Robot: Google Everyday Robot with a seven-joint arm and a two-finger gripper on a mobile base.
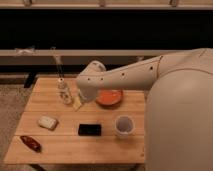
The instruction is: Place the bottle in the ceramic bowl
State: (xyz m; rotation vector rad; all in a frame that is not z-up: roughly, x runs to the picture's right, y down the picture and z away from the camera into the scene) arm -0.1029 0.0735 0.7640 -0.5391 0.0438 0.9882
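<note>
The bottle point(64, 93), small and clear with a pale label, stands upright on the wooden table point(70, 147) at its back left. My gripper point(76, 101) hangs at the end of the white arm, which reaches in from the right. It sits just right of the bottle, low over the table, and looks open with nothing in it. The ceramic bowl point(110, 98), orange-red and shallow, lies right of the gripper at the back of the table. The arm covers its upper part.
A white cup point(124, 125) stands front right. A black flat block point(89, 129) lies in the middle, a pale packet point(48, 122) to the left and a red-brown item point(31, 143) at the front left corner. A low shelf runs behind the table.
</note>
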